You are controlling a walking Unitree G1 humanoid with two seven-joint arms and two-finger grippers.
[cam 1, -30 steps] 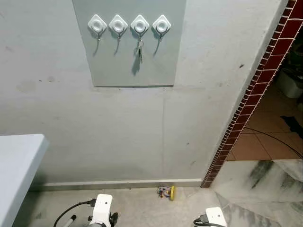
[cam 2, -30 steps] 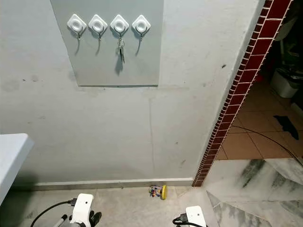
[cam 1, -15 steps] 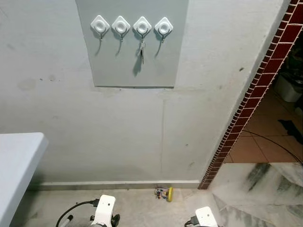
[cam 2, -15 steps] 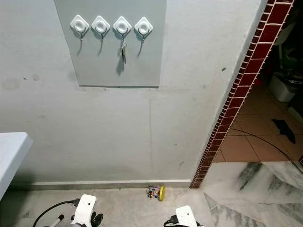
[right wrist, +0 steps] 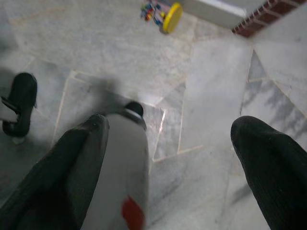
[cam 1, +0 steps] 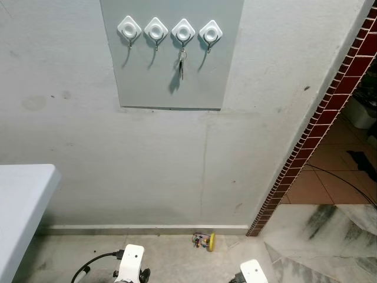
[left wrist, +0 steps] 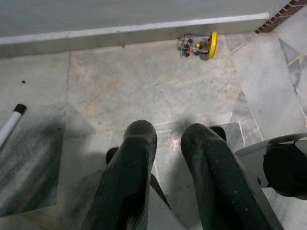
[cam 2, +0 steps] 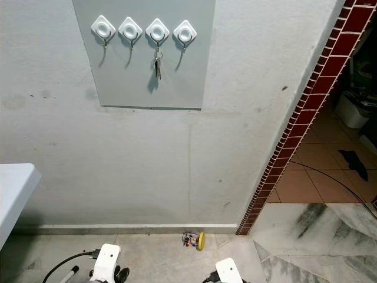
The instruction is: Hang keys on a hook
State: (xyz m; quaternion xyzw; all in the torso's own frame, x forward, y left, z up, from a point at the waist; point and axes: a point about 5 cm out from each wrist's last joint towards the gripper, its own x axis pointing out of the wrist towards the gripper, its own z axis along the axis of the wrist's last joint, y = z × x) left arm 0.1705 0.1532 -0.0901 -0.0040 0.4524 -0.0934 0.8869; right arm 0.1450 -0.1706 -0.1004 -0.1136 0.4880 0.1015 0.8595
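A grey panel (cam 1: 171,82) on the wall carries a row of white hooks (cam 1: 156,28). A small bunch of keys (cam 1: 181,62) hangs from the third hook from the left (cam 1: 183,29), and the other hooks are bare. Both arms hang low, with their white wrists at the bottom edge, left (cam 1: 131,265) and right (cam 1: 252,272). In the left wrist view my left gripper (left wrist: 169,135) points at the marble floor, its fingers nearly together and nothing between them. My right gripper (right wrist: 173,127) stands wide open over the floor and holds nothing.
A white table corner (cam 1: 23,194) juts in at the left. A small toy with a yellow wheel (cam 1: 205,240) lies by the skirting board. A red tiled edge (cam 1: 318,135) frames a doorway on the right, with a cable (cam 1: 347,183) across its floor. A white table leg stands on the floor.
The whole picture has shifted slightly, so the camera moved. The keys stay on the same hook. My right wrist has slid a little to the left at the bottom edge.
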